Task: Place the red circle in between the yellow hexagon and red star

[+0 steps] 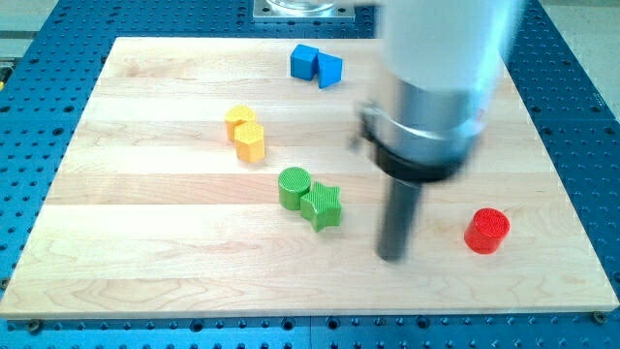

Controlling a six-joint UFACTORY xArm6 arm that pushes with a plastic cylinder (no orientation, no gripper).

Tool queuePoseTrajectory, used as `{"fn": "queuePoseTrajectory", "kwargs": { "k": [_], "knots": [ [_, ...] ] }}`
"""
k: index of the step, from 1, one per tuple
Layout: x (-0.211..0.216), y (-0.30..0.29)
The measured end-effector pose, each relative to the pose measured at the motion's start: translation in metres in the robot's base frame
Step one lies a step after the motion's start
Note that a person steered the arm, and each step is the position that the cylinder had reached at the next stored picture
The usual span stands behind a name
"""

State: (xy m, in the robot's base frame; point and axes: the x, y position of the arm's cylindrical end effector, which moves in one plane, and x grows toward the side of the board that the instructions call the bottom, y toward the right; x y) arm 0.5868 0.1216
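Observation:
The red circle (486, 231) lies on the wooden board (145, 252) at the view's lower right. My tip (392, 257) is down on the board, to the left of the red circle and a little lower, with a clear gap between them. The yellow hexagon (250, 142) lies left of centre, touching a second yellow block (239, 118) just above it. No red star shows in this view; the arm's blurred body (436, 87) hides part of the board at the upper right.
A green circle (294, 186) and a green star (322, 206) touch each other near the middle, left of my tip. A blue cube (304, 61) and a second blue block (329, 70) sit at the view's top. Blue perforated table surrounds the board.

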Motion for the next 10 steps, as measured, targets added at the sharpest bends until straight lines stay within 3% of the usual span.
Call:
{"fn": "queuePoseTrajectory", "kwargs": {
  "k": [1, 3, 4, 5, 6, 7, 8, 10],
  "knots": [
    [0.015, 0.104],
    [-0.124, 0.042],
    [-0.065, 0.058],
    [-0.051, -0.003],
    [-0.110, 0.004],
    [-0.160, 0.053],
    [-0.139, -0.008],
    [-0.099, -0.035]
  ]
}}
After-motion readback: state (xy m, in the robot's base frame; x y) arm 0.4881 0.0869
